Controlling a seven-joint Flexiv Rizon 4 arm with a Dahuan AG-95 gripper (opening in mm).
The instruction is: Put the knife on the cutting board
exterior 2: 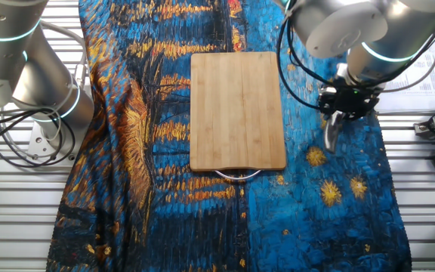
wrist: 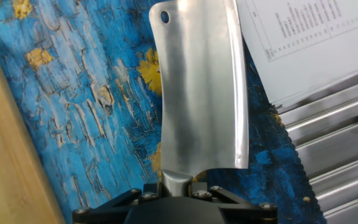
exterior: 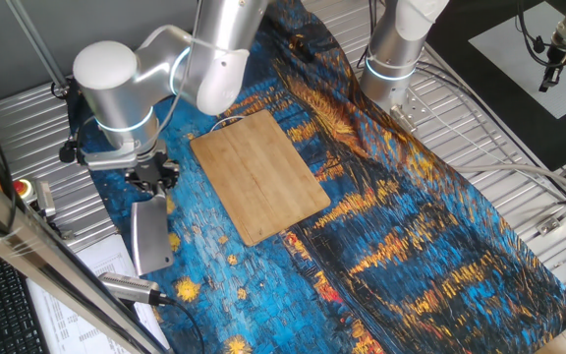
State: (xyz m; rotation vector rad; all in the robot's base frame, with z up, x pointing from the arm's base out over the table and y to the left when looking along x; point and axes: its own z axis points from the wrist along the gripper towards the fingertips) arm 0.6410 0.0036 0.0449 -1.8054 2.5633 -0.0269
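The knife [exterior: 150, 234] is a grey metal cleaver with a broad blade and a hole near its far corner. It hangs blade-down from my gripper [exterior: 153, 183], just above the blue cloth, left of the cutting board [exterior: 258, 174]. My gripper is shut on the knife's handle. In the hand view the blade [wrist: 201, 93] fills the middle and the handle sits between my jaws [wrist: 178, 183]. In the other fixed view the knife [exterior 2: 332, 130] shows edge-on below my gripper [exterior 2: 343, 106], right of the bamboo board [exterior 2: 238, 110]. The board's wire loop [exterior 2: 239, 175] lies at one end.
A painted blue-and-orange cloth [exterior: 381, 226] covers the table. Printed paper sheets [wrist: 303, 37] lie beside the knife. A silver-and-black cylindrical tool [exterior: 134, 287] lies near the front left. A second arm's base [exterior: 391, 59] stands at the back. Metal slatted tabletop [exterior: 519, 147] shows at the sides.
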